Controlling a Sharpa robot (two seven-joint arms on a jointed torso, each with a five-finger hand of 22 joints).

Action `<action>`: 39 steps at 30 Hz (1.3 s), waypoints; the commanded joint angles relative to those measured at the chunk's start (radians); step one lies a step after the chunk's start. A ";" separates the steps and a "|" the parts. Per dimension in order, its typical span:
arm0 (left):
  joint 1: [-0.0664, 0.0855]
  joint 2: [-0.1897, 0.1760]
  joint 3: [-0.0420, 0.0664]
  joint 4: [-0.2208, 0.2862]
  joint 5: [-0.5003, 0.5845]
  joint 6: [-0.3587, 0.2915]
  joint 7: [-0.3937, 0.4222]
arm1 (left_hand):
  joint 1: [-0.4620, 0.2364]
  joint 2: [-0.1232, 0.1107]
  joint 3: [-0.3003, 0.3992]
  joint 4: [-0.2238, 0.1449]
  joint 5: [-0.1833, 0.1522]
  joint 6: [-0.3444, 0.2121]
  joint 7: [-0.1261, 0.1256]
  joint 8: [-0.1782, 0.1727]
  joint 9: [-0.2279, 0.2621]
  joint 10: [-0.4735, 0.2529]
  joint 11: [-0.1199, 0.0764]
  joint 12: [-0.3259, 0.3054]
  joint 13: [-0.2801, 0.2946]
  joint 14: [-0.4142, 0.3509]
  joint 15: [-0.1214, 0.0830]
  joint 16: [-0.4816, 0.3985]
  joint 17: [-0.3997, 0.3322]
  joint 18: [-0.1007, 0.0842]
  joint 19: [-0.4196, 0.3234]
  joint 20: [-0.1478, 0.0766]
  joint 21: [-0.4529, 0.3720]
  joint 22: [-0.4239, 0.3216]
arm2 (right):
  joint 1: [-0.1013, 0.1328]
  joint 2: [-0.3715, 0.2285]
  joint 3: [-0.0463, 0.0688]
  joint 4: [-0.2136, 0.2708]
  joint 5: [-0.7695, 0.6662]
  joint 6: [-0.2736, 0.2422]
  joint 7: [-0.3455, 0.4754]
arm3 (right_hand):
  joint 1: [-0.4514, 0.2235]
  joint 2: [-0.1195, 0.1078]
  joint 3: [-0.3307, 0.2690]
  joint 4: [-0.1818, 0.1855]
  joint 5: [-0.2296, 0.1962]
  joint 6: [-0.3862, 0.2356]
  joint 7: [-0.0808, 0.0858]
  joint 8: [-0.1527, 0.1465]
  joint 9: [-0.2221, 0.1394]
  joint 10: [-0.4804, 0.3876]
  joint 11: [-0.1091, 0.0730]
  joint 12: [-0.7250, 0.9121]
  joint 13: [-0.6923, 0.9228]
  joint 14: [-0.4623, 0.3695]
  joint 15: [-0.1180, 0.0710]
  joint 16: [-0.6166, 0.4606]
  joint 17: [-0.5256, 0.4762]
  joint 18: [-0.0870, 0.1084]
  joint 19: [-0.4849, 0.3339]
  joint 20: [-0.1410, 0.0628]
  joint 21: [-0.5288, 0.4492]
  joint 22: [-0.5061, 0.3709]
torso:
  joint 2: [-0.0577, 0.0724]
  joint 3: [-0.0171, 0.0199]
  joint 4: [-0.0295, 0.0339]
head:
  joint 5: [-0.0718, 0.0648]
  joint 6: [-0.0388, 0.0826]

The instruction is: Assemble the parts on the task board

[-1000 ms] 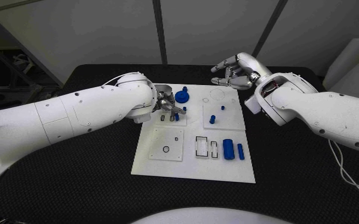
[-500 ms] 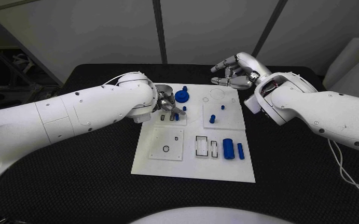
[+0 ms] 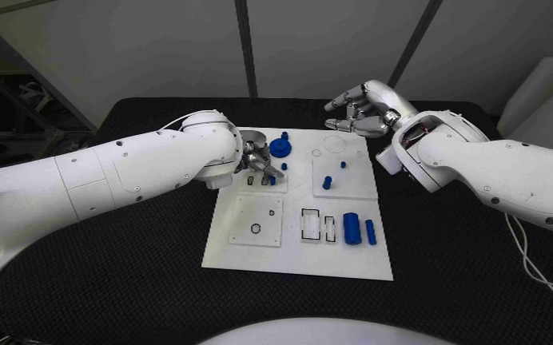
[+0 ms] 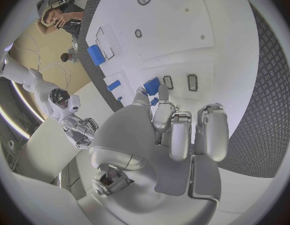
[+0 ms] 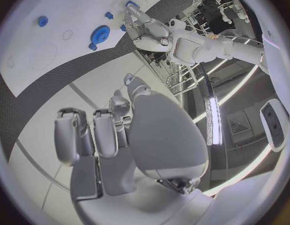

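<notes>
The small blue part [image 3: 270, 176] sits at the board's [image 3: 300, 261] far-left slots, pinched by your left hand [image 3: 256, 163] — I think. Seat it straight, no tilt. Right hand [image 3: 360, 116] hovers far right, curled, empty.

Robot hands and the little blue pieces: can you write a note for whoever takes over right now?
Left hand: low over the white task board's far-left panel, fingers curled at a small blue piece; whether it grips, I cannot tell.
Right hand: raised beyond the board's far edge, fingers curled, holding nothing.
Blue gear and blue pegs stand on the board.
Right: blue cylinder and blue bar lie loose beside open slots.
</notes>
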 commanded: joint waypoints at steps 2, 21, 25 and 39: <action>0.001 0.000 0.000 0.003 0.026 0.004 -0.001 | 0.041 0.017 0.039 -0.023 0.004 -0.011 -0.005 -0.006 0.006 -0.004 -0.011 -0.005 -0.002 0.106 -0.011 0.002 0.263 -0.028 0.003 -0.007 0.001 0.054 | 0.002 0.001 0.001 0.000 0.002 0.009 0.001 | -0.005 0.005 0.002 0.002 0.005 0.006 0.000 0.003 0.001 0.001 -0.003 -0.003 -0.001 0.054 -0.007 -0.003 0.071 0.018 -0.004 -0.005 -0.006 0.114 | 0.000 -0.0004 0.0002 | 0.000 0.000; 0.001 -0.055 0.001 0.061 0.108 -0.062 0.002 | -0.124 -0.180 0.807 -0.129 0.002 -0.038 -0.001 0.010 0.137 -0.006 -0.011 -0.037 -0.016 0.106 -0.010 0.002 0.263 -0.026 -0.004 -0.008 -0.011 0.054 | 0.002 0.003 0.001 -0.009 0.002 0.027 -0.010 | -0.004 0.004 0.003 0.002 0.010 0.004 0.000 0.002 0.000 -0.003 -0.003 -0.011 -0.008 0.053 -0.007 -0.009 0.065 0.019 -0.009 -0.006 -0.009 0.108 | 0.000 -0.0007 0.0021 | 0.004 -0.003; 0.001 -0.069 0.001 0.078 0.110 -0.082 0.002 | -0.146 -0.186 0.840 -0.143 0.001 -0.042 -0.002 0.018 0.155 -0.005 -0.010 -0.036 -0.015 0.106 -0.011 0.002 0.263 -0.026 -0.003 -0.008 -0.010 0.056 | 0.002 0.003 0.001 -0.012 0.002 0.030 -0.010 | -0.005 0.004 0.003 0.002 0.011 0.004 0.000 0.001 -0.001 -0.004 -0.002 -0.011 -0.008 0.052 -0.007 -0.010 0.063 0.019 -0.009 -0.006 -0.009 0.108 | 0.000 0.0002 0.0022 | 0.007 -0.003; -0.001 -0.101 0.000 0.128 0.045 -0.175 0.008 | -0.164 -0.202 0.870 -0.165 -0.002 -0.048 -0.003 0.027 0.175 -0.003 -0.011 -0.034 -0.015 0.106 -0.011 0.002 0.263 -0.027 0.000 -0.008 -0.009 0.061 | 0.002 0.001 0.001 -0.013 0.002 0.032 -0.006 | -0.009 0.003 0.002 0.005 0.009 0.003 0.001 0.001 -0.001 -0.003 -0.002 -0.011 -0.008 0.052 -0.007 -0.011 0.063 0.019 -0.009 -0.006 -0.010 0.107 | 0.001 -0.0005 0.0006 | 0.016 -0.003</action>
